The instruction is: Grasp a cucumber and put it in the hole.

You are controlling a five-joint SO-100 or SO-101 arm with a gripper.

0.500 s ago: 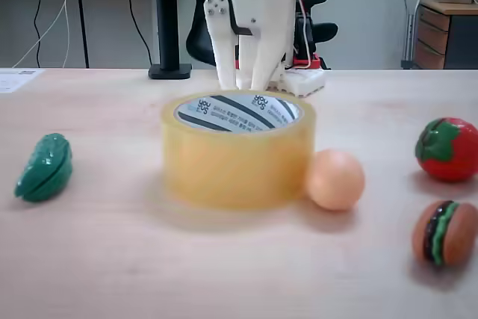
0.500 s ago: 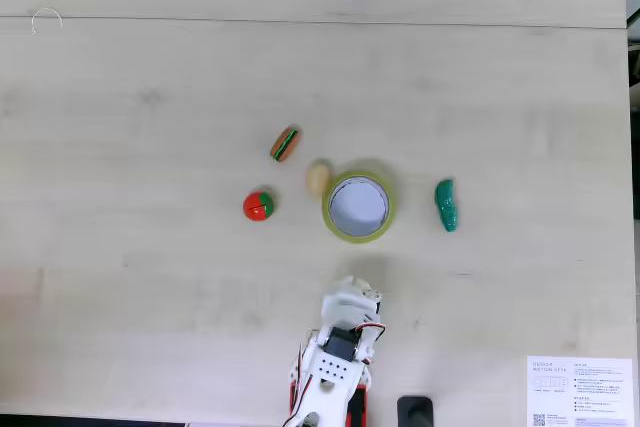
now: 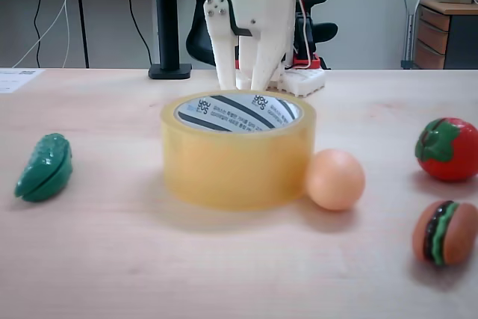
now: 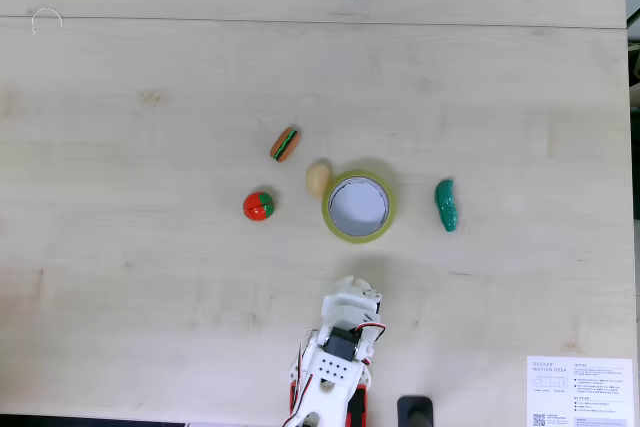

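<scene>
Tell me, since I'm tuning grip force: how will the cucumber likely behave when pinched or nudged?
The cucumber looks like hard glossy plastic, so probably stiff, light and somewhat slippery. Its stubby curved shape lies on its side on the table, so a nudge may rock or spin it rather than roll it far.

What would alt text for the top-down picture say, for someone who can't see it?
A pale wooden table from above: a white robot arm at the bottom edge, before a yellowish tape roll. A green toy cucumber lies right of it; a peach ball, tomato and burger lie left.
</scene>
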